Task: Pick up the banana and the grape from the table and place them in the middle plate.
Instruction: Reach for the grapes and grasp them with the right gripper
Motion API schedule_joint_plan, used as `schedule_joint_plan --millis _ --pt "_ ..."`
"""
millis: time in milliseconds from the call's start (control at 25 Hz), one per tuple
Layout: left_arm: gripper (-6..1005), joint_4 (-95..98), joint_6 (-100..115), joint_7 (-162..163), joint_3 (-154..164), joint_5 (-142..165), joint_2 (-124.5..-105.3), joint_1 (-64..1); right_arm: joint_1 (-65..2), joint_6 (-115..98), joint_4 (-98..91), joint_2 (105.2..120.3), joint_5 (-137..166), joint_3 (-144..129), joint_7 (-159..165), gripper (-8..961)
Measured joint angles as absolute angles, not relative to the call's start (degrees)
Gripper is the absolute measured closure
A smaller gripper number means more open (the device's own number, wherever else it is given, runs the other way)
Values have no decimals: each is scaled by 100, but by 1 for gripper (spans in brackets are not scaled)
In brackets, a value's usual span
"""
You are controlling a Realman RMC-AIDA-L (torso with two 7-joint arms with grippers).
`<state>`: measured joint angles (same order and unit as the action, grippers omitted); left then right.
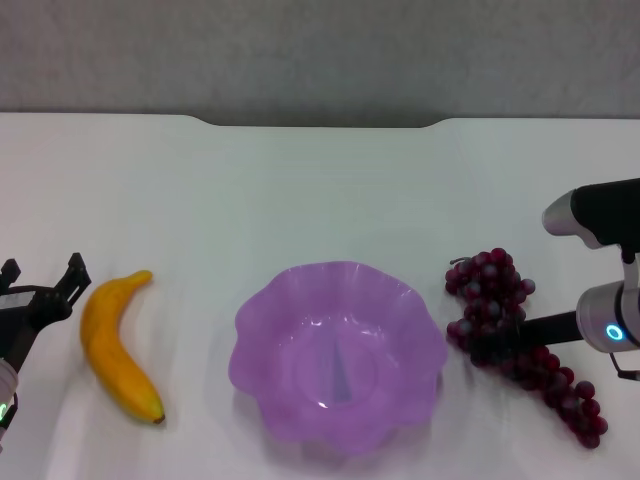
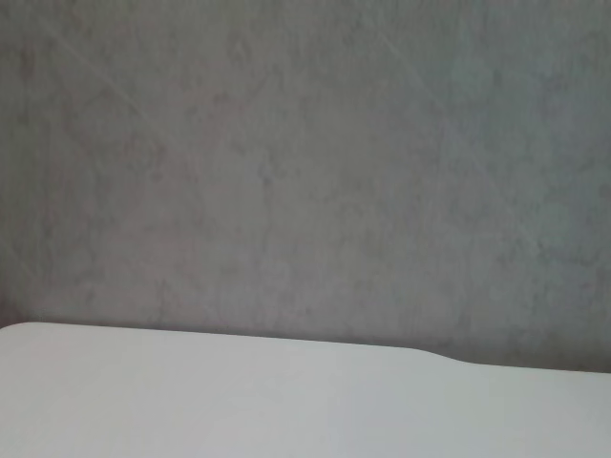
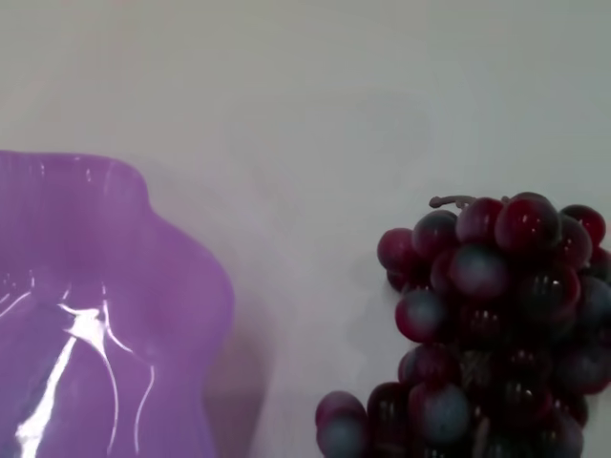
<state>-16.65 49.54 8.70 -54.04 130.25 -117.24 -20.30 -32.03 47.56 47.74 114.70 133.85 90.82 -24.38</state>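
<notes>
Looks like a lab/test bench, not a home: plain white table w/ notched far edge, bare grey wall behind, no furnishings. Props only: plastic-looking banana, grape bunch, purple scalloped plate, laid out in a row betw. two robot arms.

We see a yellow-orange banana with a dark tip, dark red-purple grapes, some frosted grey, a translucent purple plate, a plain white table and a grey wall.
</notes>
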Motion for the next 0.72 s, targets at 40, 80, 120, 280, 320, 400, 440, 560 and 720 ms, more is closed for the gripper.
schedule_joint_plan --millis 40,80,120,280,320,400,440,560,720 --pt "108 -1665 4955 870 -5404 13025 -11724 -2030 -3208 4730 4745 11469 13385 9074 -2440 70" --pt "108 -1666 4955 870 -5404 13025 -11725 -2030 -3219 4690 4715 11469 13385 9051 -2440 71" --pt "108 -1668 4956 870 -5403 13025 -11725 -2030 -3229 4649 4688 11470 13385 9015 -2440 71" --pt "108 -1670 4957 870 -5402 13025 -11725 -2030 -3269 4474 4618 11475 13385 8822 -2442 71" --pt "108 -1670 4957 870 -5400 13025 -11726 -2030 -3269 4474 4618 11475 13385 8822 -2442 71" --pt "108 -1670 4957 870 -5396 13025 -11730 -2030 -3271 4452 4617 11476 13385 8791 -2442 72" --pt "108 -1670 4957 870 -5396 13025 -11731 -2030 -3271 4442 4616 11477 13385 8782 -2442 72" --pt "108 -1675 4957 870 -5396 13025 -11733 -2030 -3271 4399 4614 11478 13386 8736 -2442 72" --pt "108 -1679 4957 870 -5396 13025 -11734 -2030 -3271 4343 4576 11479 13386 8639 -2434 73"
